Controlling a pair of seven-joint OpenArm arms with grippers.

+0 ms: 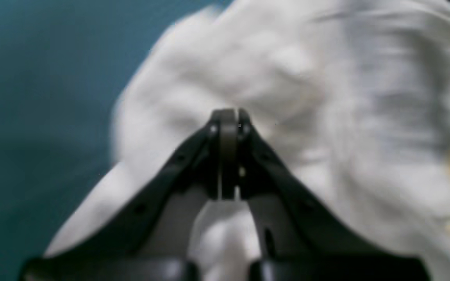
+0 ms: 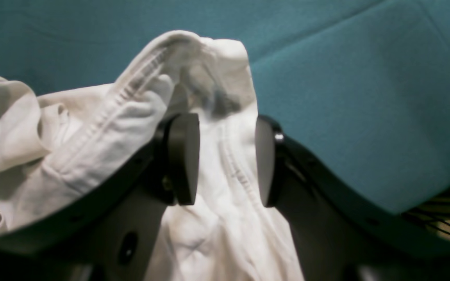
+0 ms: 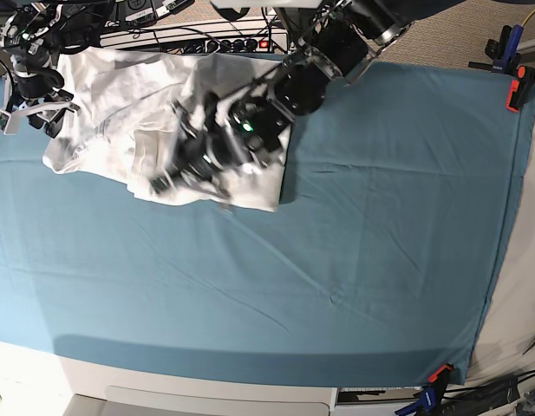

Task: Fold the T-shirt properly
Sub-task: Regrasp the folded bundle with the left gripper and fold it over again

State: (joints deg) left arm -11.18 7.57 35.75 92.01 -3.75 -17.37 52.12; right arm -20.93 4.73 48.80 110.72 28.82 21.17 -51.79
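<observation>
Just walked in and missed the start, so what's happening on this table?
A two-armed robot is folding a white T-shirt on a teal table cloth. The left gripper is shut, blurred over the fabric. The right gripper stands open above the shirt with nothing between its pads. The shirt is bunched, not folded.

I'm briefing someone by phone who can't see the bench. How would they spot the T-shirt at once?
Start from the big teal table cloth covering the whole table, then look to its far corner on the base view's left, where both arms are working. The T-shirt is the crumpled white garment lying there, the only pale, wrinkled, hemmed fabric on the flat teal.
</observation>
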